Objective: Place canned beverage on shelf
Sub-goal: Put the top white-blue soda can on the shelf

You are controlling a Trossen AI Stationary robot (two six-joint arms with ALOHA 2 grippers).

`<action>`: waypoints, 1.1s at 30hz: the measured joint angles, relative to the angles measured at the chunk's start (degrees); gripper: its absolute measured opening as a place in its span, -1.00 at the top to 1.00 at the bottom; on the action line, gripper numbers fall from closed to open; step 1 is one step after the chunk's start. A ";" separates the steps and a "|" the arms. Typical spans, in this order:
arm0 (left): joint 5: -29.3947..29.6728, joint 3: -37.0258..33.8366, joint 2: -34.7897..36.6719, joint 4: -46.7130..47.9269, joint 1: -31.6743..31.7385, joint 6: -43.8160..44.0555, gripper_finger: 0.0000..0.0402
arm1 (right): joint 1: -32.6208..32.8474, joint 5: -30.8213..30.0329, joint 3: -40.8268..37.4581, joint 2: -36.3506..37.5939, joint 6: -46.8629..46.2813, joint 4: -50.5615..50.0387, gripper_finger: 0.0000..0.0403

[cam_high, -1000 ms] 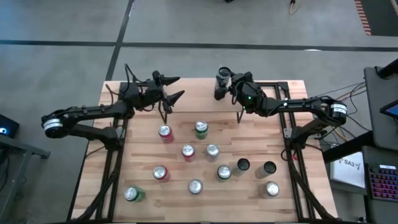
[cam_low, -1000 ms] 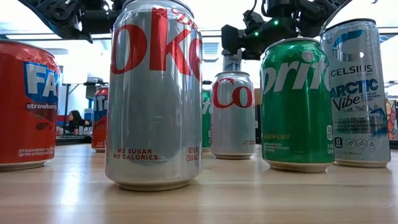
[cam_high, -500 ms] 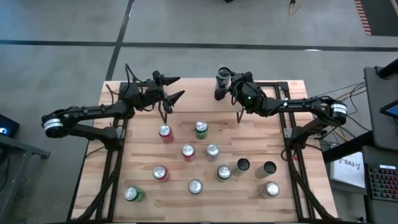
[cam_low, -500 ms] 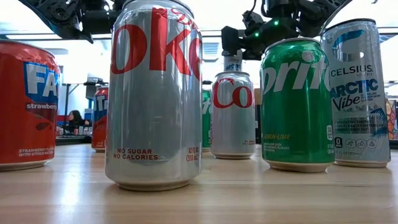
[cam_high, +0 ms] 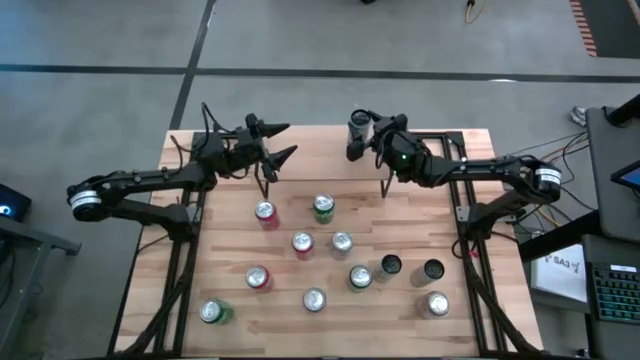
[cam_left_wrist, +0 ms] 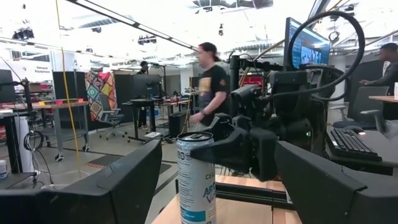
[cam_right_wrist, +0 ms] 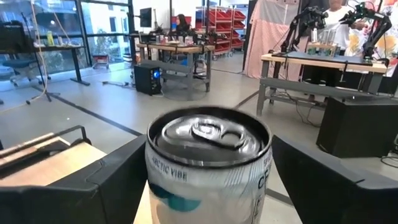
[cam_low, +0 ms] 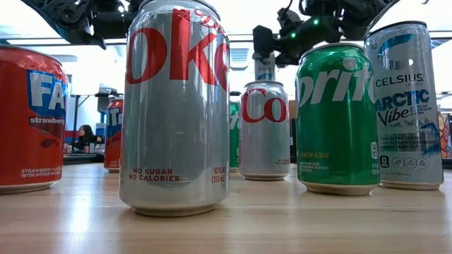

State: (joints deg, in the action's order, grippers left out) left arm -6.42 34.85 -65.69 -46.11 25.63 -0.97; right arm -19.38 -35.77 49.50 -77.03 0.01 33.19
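floor [cam_high: 300, 40]: grey concrete | desks [cam_right_wrist: 177, 53] (workshop) | red shelving [cam_right_wrist: 221, 22]

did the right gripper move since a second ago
Yes. In the low view the right gripper has risen slightly.

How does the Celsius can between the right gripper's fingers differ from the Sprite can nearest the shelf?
The Celsius can is slim, silver-white with blue print; the Sprite can is green and wider. The Celsius can stands on the raised shelf, between the fingers of the right gripper; the Sprite can stands on the tabletop, clear of both grippers. Both are upright.
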 joint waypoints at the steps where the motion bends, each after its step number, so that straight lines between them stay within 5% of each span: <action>1: 0.00 0.00 0.00 -0.02 0.00 0.00 -0.49 | 0.04 0.05 0.00 0.51 -0.01 -0.04 -0.58; 18: -0.08 0.00 1.15 1.29 -0.02 0.45 -0.49 | 7.36 0.23 0.11 12.85 -6.68 -13.87 -0.61; 33: -12.63 0.00 11.29 11.70 -0.75 6.63 -0.49 | 14.38 6.17 20.55 12.38 -16.21 -62.81 -0.61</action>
State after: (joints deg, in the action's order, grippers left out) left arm -19.05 34.85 -54.40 -34.41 24.87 5.66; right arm -4.99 -29.60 70.05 -64.66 -16.20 -29.62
